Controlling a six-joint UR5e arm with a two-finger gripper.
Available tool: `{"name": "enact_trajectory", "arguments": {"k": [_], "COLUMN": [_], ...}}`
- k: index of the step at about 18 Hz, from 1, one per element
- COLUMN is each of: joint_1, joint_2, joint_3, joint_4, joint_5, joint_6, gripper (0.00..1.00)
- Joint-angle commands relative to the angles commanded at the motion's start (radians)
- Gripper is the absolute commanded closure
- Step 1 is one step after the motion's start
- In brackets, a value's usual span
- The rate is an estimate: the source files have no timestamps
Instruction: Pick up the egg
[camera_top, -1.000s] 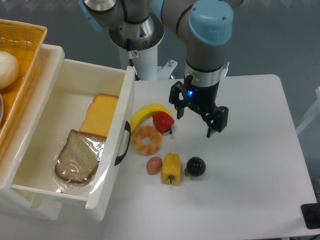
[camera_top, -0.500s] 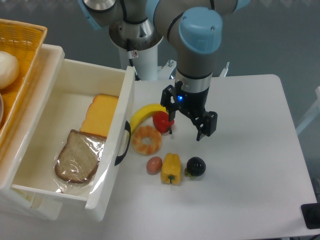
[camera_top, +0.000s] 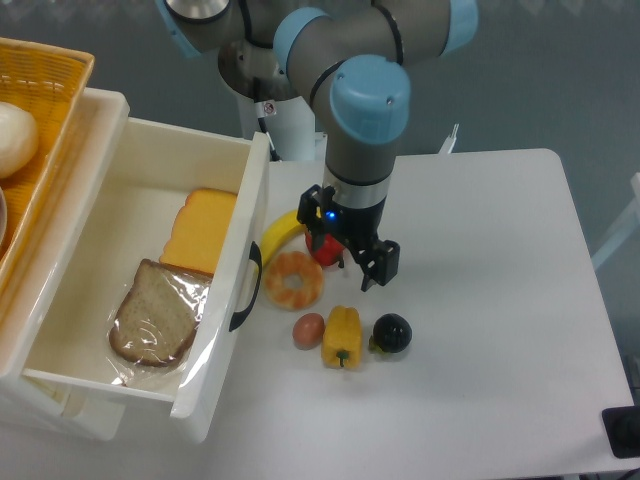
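The egg (camera_top: 308, 329) lies on the counter (camera_top: 480, 340), touching the left side of the yellow pepper (camera_top: 342, 336). The gripper (camera_top: 347, 254) hangs above the pepper, released, holding nothing.

Robot arm (camera_top: 355, 140) with grey tubular segments and rounded light-blue joint caps on a white base column. Its black gripper (camera_top: 347, 248) has two dark jaws and a small glowing blue light.

The grey and blue robot arm (camera_top: 365, 130) points straight down, and its black two-finger gripper (camera_top: 348, 250) has its fingers spread apart.
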Motion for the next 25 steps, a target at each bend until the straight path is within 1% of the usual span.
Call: {"name": "enact_trajectory", "arguments": {"k": [1,4,6,7,12,15,18,21,25], "joint_1": [0.003,0.012,0.021,0.031,0.037,0.014,0.008,-0.003,-0.008], "joint_2": [-0.003,-0.047,-0.093,-0.103,-0.109,-0.133,-0.158,-0.175,-0.180], "joint_3": [0.000,-0.002,-0.005,-0.005,-0.006,-0.012,-0.049,-0.054,-0.061], "joint_4": [0.000,-0.003,-0.003,-0.005,-0.011,-0.014,-0.014,-0.015,-0.020], "joint_5": [-0.002,0.002,0.003,0.000,-0.029,-0.028,-0.025,-0.026,-0.028], "joint_6": [0.002,0.018,0.070,0.101,0.219,0.233,0.276,0.305,0.311], "gripper": [0.00,0.00,0.00,0.00,0.00,0.00,0.00,0.00,0.00]}}
